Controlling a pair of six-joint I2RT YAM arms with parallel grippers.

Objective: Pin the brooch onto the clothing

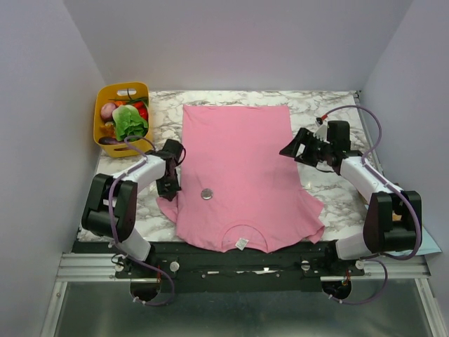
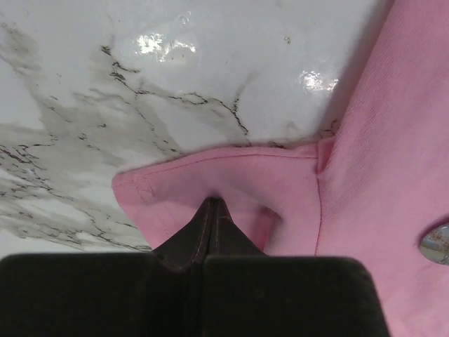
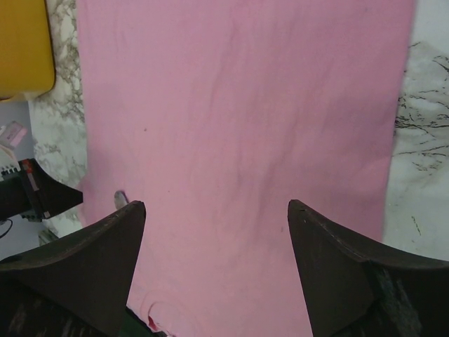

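Observation:
The pink clothing (image 1: 242, 154) lies flat on the marble table, neckline and white label (image 1: 241, 243) toward the arms. The brooch (image 1: 206, 194), a small round grey disc, rests on the shirt's left chest area; it also peeks in as the brooch (image 2: 436, 244) at the right edge and the brooch (image 3: 121, 199) beside a finger. My left gripper (image 1: 170, 191) sits on the left sleeve; its jaws are shut (image 2: 212, 205) with pink sleeve fabric (image 2: 231, 175) puckered at the tips. My right gripper (image 1: 290, 148) hovers open (image 3: 214, 207) over the shirt's (image 3: 238, 105) right side, holding nothing.
A yellow basket (image 1: 121, 93) with toy vegetables stands at the table's back left, its corner visible as the basket (image 3: 24, 49). Marble tabletop (image 1: 337, 189) shows to the right of the shirt and beside the sleeve (image 2: 140, 91). White walls enclose three sides.

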